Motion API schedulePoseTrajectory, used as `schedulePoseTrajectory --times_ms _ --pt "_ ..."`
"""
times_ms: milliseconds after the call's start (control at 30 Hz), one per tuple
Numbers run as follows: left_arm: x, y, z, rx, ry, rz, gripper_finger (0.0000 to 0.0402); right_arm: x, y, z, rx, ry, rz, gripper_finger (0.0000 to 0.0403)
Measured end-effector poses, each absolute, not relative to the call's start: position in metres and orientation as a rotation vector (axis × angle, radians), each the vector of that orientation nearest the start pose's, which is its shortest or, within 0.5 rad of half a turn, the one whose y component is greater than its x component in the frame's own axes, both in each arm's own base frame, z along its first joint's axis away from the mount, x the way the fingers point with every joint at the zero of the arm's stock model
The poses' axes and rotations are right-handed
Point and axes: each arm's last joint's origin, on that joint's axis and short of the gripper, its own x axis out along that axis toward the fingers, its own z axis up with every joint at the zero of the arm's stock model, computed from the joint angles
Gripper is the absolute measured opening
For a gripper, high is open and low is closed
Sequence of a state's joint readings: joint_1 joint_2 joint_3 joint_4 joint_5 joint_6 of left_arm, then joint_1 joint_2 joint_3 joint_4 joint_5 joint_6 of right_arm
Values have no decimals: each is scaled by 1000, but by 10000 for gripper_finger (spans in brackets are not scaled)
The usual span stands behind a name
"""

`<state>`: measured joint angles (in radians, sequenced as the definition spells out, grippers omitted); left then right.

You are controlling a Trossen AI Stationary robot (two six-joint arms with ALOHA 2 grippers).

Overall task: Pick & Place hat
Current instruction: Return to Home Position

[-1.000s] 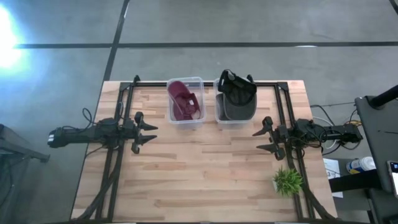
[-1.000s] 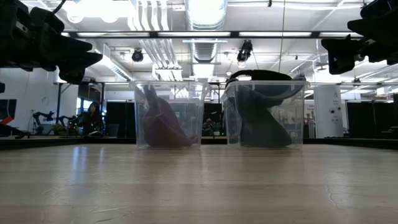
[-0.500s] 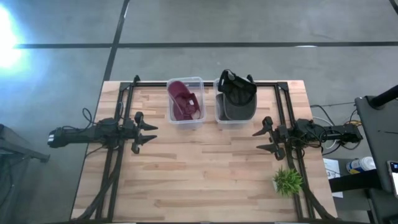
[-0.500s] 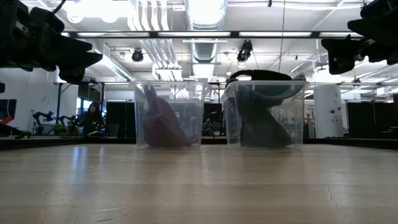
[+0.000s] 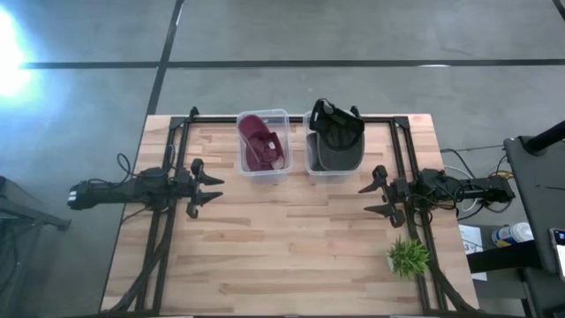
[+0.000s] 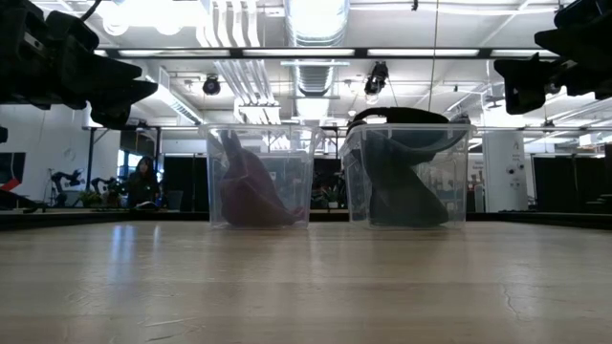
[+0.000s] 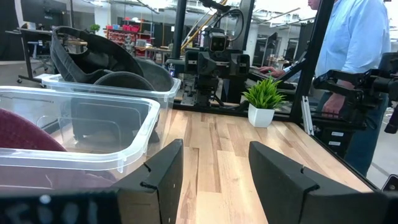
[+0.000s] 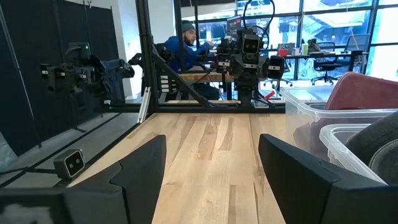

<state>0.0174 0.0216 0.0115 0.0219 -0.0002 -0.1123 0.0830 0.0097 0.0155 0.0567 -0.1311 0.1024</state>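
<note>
Presently, your red cap (image 5: 261, 147) lies inside the left transparent bin (image 5: 240, 150). Your black cap (image 5: 336, 132) sits in the right transparent bin (image 5: 308, 150), poking above its rim. The bins stand side by side toward the bench's (image 5: 291, 256) far edge. Your left pincer (image 5: 212, 192) hangs partly open at the left side, and your right pincer (image 5: 368, 200) does likewise opposite, near a potted plant (image 5: 408, 257).

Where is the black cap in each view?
High view: black cap upper centre, in right bin.
Low view: cap right of centre.
Left wrist view: cap in the farther bin.
Right wrist view: cap in the nearer bin.
Shared landmark: red cap in the neighbouring bin.
</note>
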Motion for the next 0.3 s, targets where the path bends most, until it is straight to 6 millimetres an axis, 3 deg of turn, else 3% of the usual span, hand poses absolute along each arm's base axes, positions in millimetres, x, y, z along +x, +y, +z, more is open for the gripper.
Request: schedulePoseTrajectory --times_ms 300 --pt "98 2 168 -112 -13 17 177 96 12 174 100 -52 217 251"
